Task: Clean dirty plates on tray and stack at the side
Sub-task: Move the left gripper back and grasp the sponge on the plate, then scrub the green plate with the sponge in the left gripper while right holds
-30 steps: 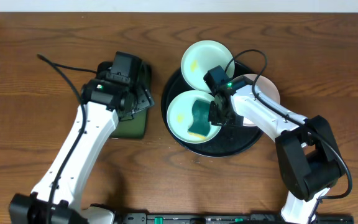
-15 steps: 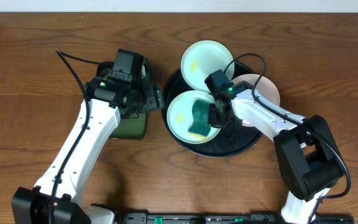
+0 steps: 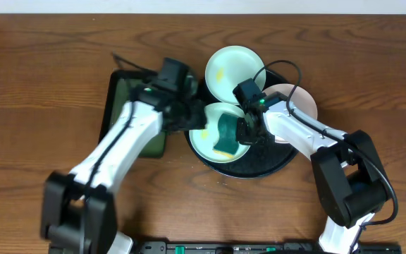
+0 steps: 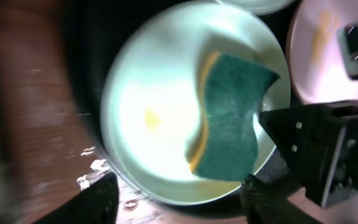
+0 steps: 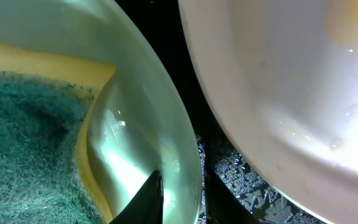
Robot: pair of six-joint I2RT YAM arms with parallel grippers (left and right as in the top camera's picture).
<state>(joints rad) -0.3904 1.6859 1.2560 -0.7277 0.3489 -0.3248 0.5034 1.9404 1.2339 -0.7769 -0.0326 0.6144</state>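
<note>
The brown surface (image 3: 48,56) runs out of frame on all sides but the far one. The black tray (image 3: 259,166) sits at mid-table, much of it covered by plates and arms; in the right wrist view the strip of it between two plates looks wet. A green tray (image 3: 122,99) lies left of the tray, about half hidden under the left arm.

A mint back plate (image 3: 235,67) overhangs the tray's far rim and has a yellow smear. A white plate (image 3: 298,99) rests on the tray's right side, its near part behind the right arm. A mint front plate (image 3: 204,142) lies inside the tray's left half, with a yellow spot on it. Its left edge is under the left arm.

A green-and-yellow sponge (image 3: 225,135) lies curled in the front plate.

The right tool (image 5: 182,183) is pinched narrowly on the front plate's right rim, with one finger inside and one outside.

The left tool (image 4: 179,196) hangs over the tray's left edge, spread wide and holding nothing. Only its tips show, and the left side of its view is blurred.
</note>
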